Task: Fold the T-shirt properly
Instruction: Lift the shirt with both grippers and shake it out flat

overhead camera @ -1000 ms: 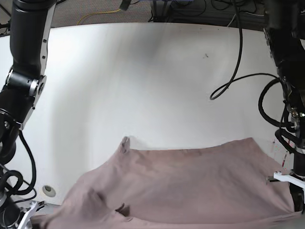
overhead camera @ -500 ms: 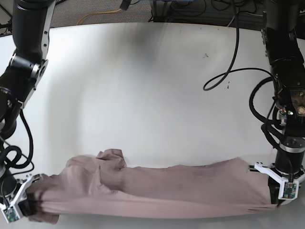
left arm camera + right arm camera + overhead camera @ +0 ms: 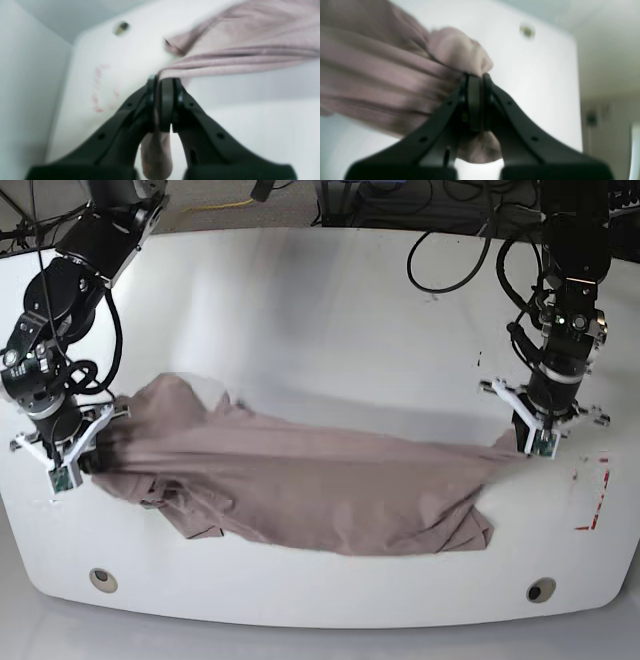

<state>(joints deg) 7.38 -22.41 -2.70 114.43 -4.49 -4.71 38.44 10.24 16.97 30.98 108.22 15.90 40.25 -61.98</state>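
Observation:
The mauve-brown T-shirt (image 3: 300,480) is stretched across the white table between my two grippers, and its lower part lies bunched on the surface. My left gripper (image 3: 530,442) is at the right of the base view and is shut on one edge of the cloth. In the left wrist view the gripper (image 3: 163,85) pinches the T-shirt (image 3: 237,50), which trails off to the right. My right gripper (image 3: 88,455) is at the left of the base view and is shut on the other end. In the right wrist view the gripper (image 3: 475,80) grips bunched T-shirt cloth (image 3: 370,75).
The white table (image 3: 300,310) has two small holes near its front edge (image 3: 100,578) (image 3: 540,590). Red marks (image 3: 590,500) lie at the right front. Black cables (image 3: 450,240) hang over the back edge. Grey floor lies beyond.
Both grippers have moved from the table's front edge toward its middle, carrying the T-shirt. The cloth has moved away from the front edge and is still stretched between them.

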